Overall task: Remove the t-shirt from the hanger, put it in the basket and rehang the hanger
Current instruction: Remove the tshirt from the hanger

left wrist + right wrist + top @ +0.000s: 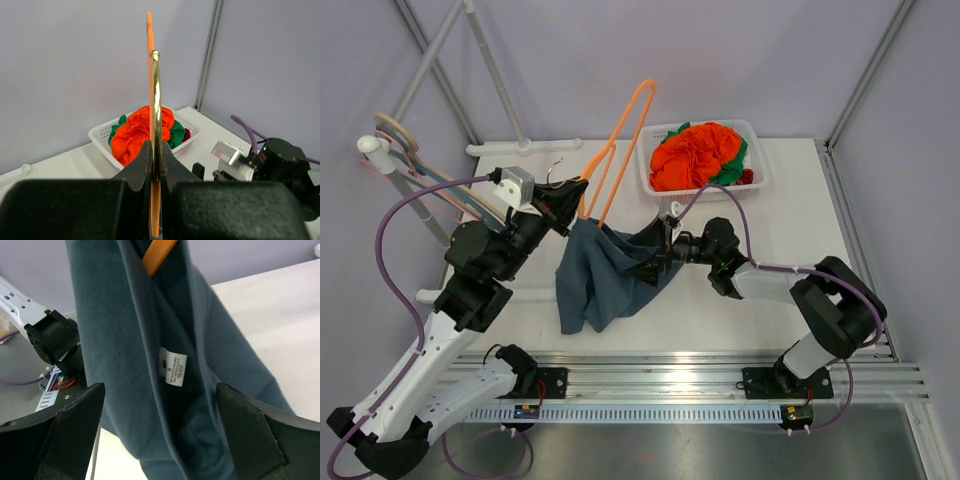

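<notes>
Well to the left of the t-shirt (600, 275), a white rack (375, 148) holds a few pale spare hangers (398, 135) off the edge of the surface (790, 220). Closer in, just up and left of the t-shirt, the left pincer (570, 200) is pressed together on the neck of the orange hanger (648, 85). The left wrist view shows this pincer (154, 160) clamping the orange hanger (149, 75) edge-on, together with the base of its brass-coloured hook (156, 100).

From that grip the hanger rises up and to the right, above the t-shirt. Its lower end is buried in the garment's neck opening. The dark teal t-shirt hangs from that end and bunches down onto the surface.

At the t-shirt's right edge sits the right pincer (655, 262), spread wide. In the right wrist view its fingers (65, 425) stand well apart, with the t-shirt (210, 365) draped between them and not pinched. A white size label (172, 366) shows inside the collar, and a bit of the hanger (159, 255) pokes out above it.

Up and to the right of the t-shirt, a white basket (761, 165) rests on the surface. It is filled with orange, green and red clothes (695, 152).
</notes>
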`<state>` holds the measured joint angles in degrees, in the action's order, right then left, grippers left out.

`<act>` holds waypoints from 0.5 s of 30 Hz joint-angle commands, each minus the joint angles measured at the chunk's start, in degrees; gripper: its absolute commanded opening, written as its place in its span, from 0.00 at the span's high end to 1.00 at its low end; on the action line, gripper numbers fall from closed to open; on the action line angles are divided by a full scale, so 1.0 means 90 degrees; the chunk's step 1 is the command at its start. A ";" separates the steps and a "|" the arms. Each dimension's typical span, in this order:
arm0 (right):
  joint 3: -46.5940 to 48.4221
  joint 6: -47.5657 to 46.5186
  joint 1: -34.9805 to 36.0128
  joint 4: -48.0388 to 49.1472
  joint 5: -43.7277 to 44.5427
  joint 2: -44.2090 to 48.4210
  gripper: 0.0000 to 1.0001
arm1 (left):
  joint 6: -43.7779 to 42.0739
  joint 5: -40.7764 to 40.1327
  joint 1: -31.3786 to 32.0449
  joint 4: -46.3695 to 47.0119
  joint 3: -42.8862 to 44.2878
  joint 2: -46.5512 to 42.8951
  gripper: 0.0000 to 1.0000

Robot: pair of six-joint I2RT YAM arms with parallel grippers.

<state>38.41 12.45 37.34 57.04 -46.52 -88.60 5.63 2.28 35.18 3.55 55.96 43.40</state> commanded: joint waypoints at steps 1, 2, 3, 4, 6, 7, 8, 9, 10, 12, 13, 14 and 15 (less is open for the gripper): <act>0.0282 -0.0251 0.0362 0.0752 0.0599 -0.0438 0.01 | 0.0068 -0.0224 -0.0022 0.0465 0.0178 -0.0007 1.00; 0.0312 -0.0221 0.0450 0.0840 0.0705 -0.0632 0.00 | 0.0068 -0.0234 -0.0022 0.0455 0.0178 -0.0017 1.00; 0.0351 -0.0231 0.0557 0.0898 0.0832 -0.0712 0.01 | 0.0058 -0.0234 -0.0022 0.0436 0.0178 -0.0017 1.00; 0.0351 -0.0298 0.0809 0.0909 0.0978 -0.0761 0.00 | 0.0058 -0.0234 -0.0022 0.0445 0.0178 -0.0027 1.00; 0.0341 -0.0590 0.1123 0.0899 0.1573 -0.0878 0.01 | 0.0068 -0.0429 -0.0022 0.0426 0.0178 -0.0037 1.00; 0.0351 -0.1124 0.1811 0.0889 0.2426 -0.1043 0.00 | 0.0126 -0.0575 -0.0022 0.0377 0.0188 -0.0017 1.00; 0.0351 -0.1129 0.1934 0.0889 0.2580 -0.1112 0.00 | 0.0127 -0.0624 -0.0022 0.0377 0.0188 -0.0008 1.00; 0.0419 -0.1226 0.2022 0.0947 0.2620 -0.1200 0.01 | 0.0156 -0.0654 -0.0022 0.0348 0.0198 -0.0007 1.00; 0.0468 -0.1227 0.2110 0.0967 0.2630 -0.1288 0.01 | 0.0175 -0.0693 -0.0022 0.0348 0.0188 -0.0007 1.00; 0.0652 -0.1227 0.2305 0.1026 0.2514 -0.1590 0.01 | 0.0146 -0.0742 -0.0022 0.0367 0.0169 0.0002 1.00; 0.0712 -0.1275 0.2383 0.1026 0.2474 -0.1698 0.01 | 0.0146 -0.0752 -0.0022 0.0377 0.0168 0.0012 1.00; 0.0790 -0.1343 0.2587 0.1026 0.2609 -0.1902 0.01 | 0.0136 -0.0781 -0.0022 0.0377 0.0149 0.0012 1.00; 0.1013 -0.1383 0.2686 0.0784 0.2688 -0.2001 0.00 | 0.0107 -0.0791 -0.0022 0.0387 0.0139 0.0012 1.00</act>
<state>43.27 3.60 59.07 62.96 -26.37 -103.68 6.33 -2.42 35.18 2.20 55.96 43.68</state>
